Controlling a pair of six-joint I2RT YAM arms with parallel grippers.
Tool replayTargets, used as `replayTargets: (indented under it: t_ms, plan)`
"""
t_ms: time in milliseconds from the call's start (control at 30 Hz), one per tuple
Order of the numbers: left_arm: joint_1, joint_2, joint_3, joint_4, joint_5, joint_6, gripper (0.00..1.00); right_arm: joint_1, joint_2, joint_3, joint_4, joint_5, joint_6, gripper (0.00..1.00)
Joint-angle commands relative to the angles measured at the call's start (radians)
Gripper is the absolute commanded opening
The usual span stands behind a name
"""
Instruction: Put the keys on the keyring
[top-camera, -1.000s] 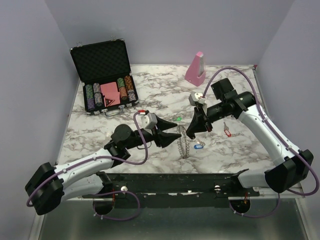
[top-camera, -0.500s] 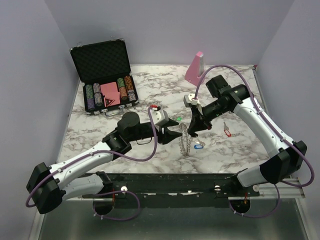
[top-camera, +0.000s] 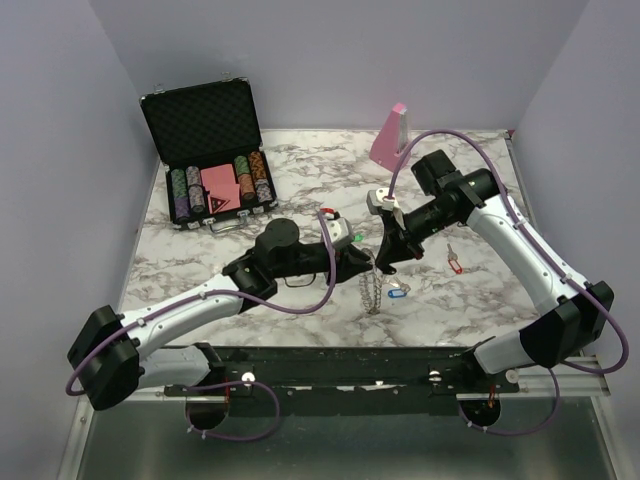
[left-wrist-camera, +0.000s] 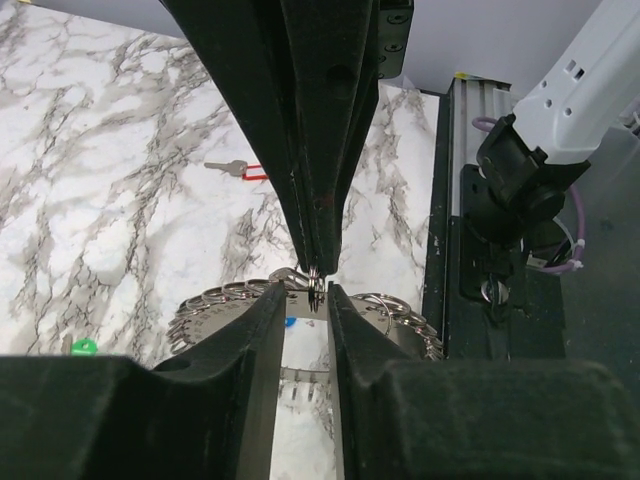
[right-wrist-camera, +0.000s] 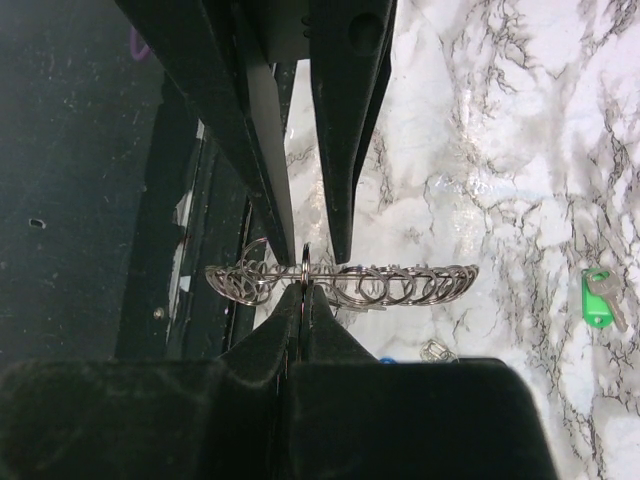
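Note:
The keyring (top-camera: 372, 287) hangs edge-on well above the marble table (top-camera: 300, 180), between both grippers. My right gripper (top-camera: 384, 262) is shut on one small loop of its rim; its own view shows the coil-like ring (right-wrist-camera: 400, 283) right at its shut tips (right-wrist-camera: 303, 290). My left gripper (top-camera: 362, 263) faces it from the left. Its jaws stand a narrow gap apart (left-wrist-camera: 307, 297), one on each side of that same loop. The flat ring (left-wrist-camera: 215, 305) lies across its fingertips. A red-tagged key (top-camera: 455, 263) (left-wrist-camera: 240, 170), a blue-tagged key (top-camera: 397, 295) and a green-tagged key (right-wrist-camera: 598, 300) (left-wrist-camera: 83, 347) lie loose on the table.
An open black case (top-camera: 205, 125) with poker chips stands at the back left. A pink wedge block (top-camera: 390, 135) stands at the back centre. A black rail (top-camera: 350, 365) runs along the near table edge. Purple cables loop from both arms.
My left arm has reached right to the keyring, and its wide-open jaws have narrowed around the loop. My right gripper shifted slightly left early on and still holds the ring.

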Motion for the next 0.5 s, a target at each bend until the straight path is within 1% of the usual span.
replayTargets:
  t_ms: [0, 67, 167, 233, 300, 467]
  plan:
    - [-0.007, 0.015, 0.042, 0.018, 0.038, -0.008, 0.27, 0.007, -0.012, 0.005, 0.001, -0.002, 0.008, 0.00]
    - [-0.006, 0.022, 0.048, 0.010, 0.044, -0.007, 0.24, 0.007, -0.015, 0.002, 0.000, -0.005, 0.006, 0.00]
    - [-0.009, 0.029, 0.057, -0.001, 0.049, -0.005, 0.21, 0.007, -0.016, 0.002, 0.003, -0.005, 0.006, 0.00]
    - [-0.006, 0.030, 0.060, -0.005, 0.055, -0.002, 0.14, 0.007, -0.014, 0.003, 0.001, -0.006, 0.008, 0.00]
    - [-0.007, 0.032, 0.066, -0.021, 0.061, 0.001, 0.09, 0.007, -0.014, 0.003, 0.001, -0.008, 0.008, 0.00]
    - [-0.006, 0.035, 0.071, -0.039, 0.066, 0.008, 0.10, 0.009, -0.017, 0.006, 0.003, -0.011, 0.009, 0.00]
